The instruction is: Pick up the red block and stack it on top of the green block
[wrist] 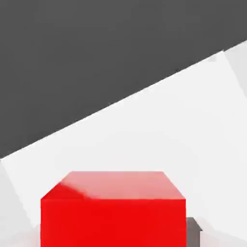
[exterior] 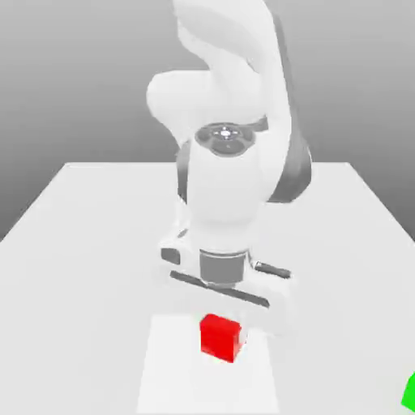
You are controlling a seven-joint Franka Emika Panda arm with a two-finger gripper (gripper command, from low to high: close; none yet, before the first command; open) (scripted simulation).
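In the exterior view, the block to be picked up [exterior: 219, 336] lies at 6 o'clock, within the pale panel's [exterior: 166, 381] outline; whether it touches the panel is unclear. From that block, the base block [exterior: 410, 394] sits well apart, between 3 and 4 o'clock, cut by the edge. The arm [exterior: 225, 182] rises at 12 o'clock, over the table [exterior: 89, 267].
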